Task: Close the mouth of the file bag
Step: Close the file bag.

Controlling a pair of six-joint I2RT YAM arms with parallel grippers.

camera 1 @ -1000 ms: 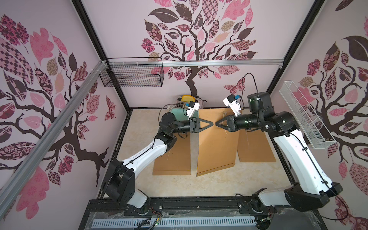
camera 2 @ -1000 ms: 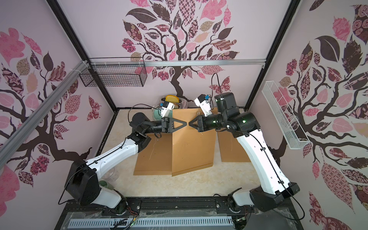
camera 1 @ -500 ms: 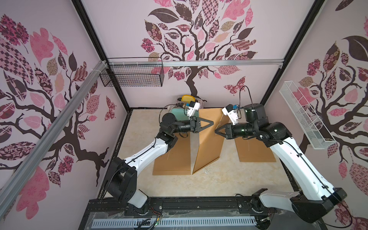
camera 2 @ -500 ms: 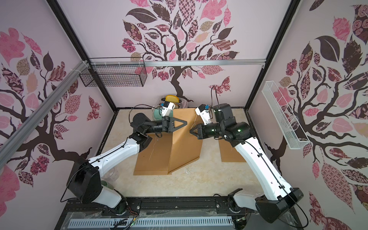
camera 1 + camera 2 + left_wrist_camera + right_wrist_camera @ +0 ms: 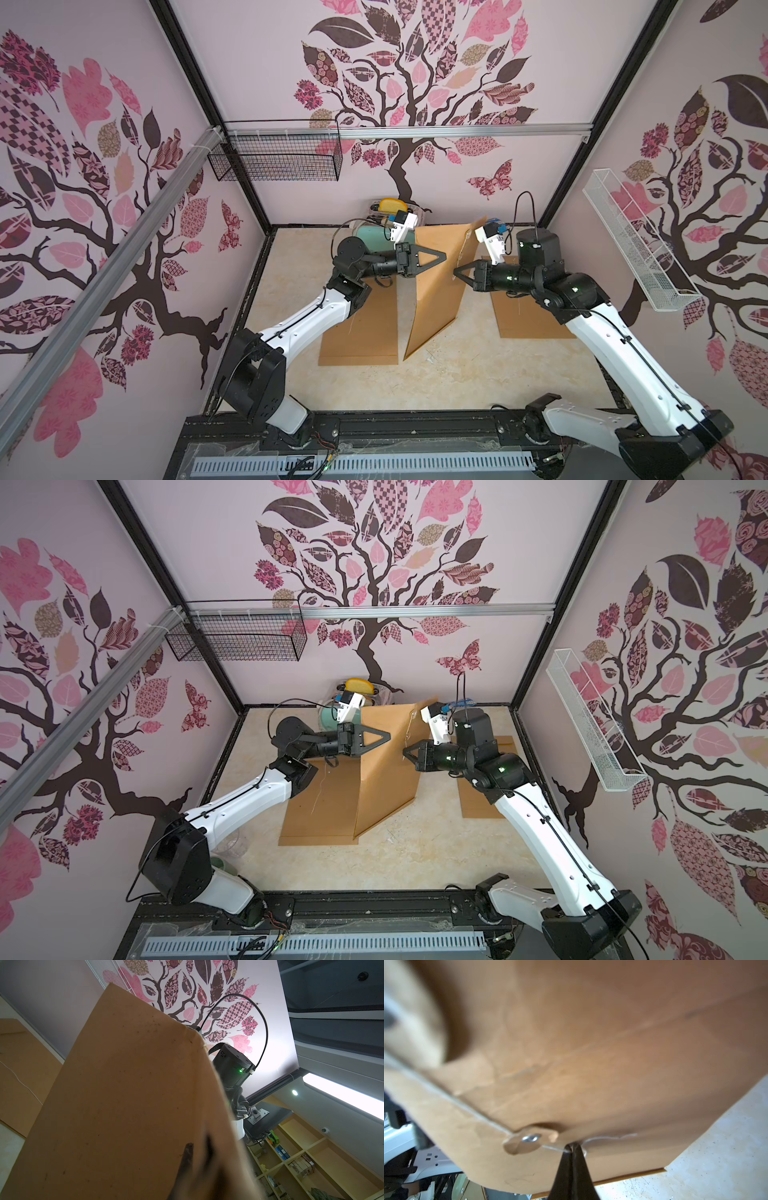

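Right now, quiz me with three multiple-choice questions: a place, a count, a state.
1. Where does the raised file bag stand?
A) between the left flat bag and the right flat bag
B) in a drawer
C) on a chair
2. How many brown file bags show in both top views?
A) one
B) three
C) five
3. The right tool is:
A) wide open
B) shut on the string
C) out of view
Answers: A, the flat ones flank it; B, one raised, two flat; B, it pinches the string beside the button.

Brown file bag (image 5: 436,291) tilted upright, mouth prob. open
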